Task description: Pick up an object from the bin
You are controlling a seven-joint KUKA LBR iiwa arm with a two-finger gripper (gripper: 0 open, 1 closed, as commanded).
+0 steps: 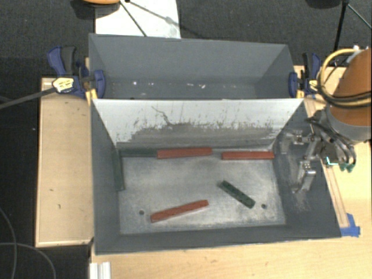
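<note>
Progress: early, pick not yet done by my read. Grey metal bin (192, 68) w/ sloped walls. The arm (354, 92) comes in from view's right, and the gripper (306, 182) hangs over the right-hand sloped wall, above the floor's edge. Spread or pressed together: can't tell from this angle. Every piece I can make out lies on the bin floor, so approach, grasp and lift are all left to do.

Candidates, big to small:
- long red-brown bar (179, 210), flat near the front, slightly angled
- two red bars (183, 153) and (247, 154), end to end along the back wall's foot
- dark green bar (119, 172) along the left wall
- short dark green bar (236, 194), lying diagonal and apart from the gripper

Surface & room: floor is bare metal, scuffed and scratched, esp. the back wall. Probably slick, so a piece may slide if nudged. The front bar and the short green one have open floor all round. The pieces against the walls look awkward to get at.
</note>
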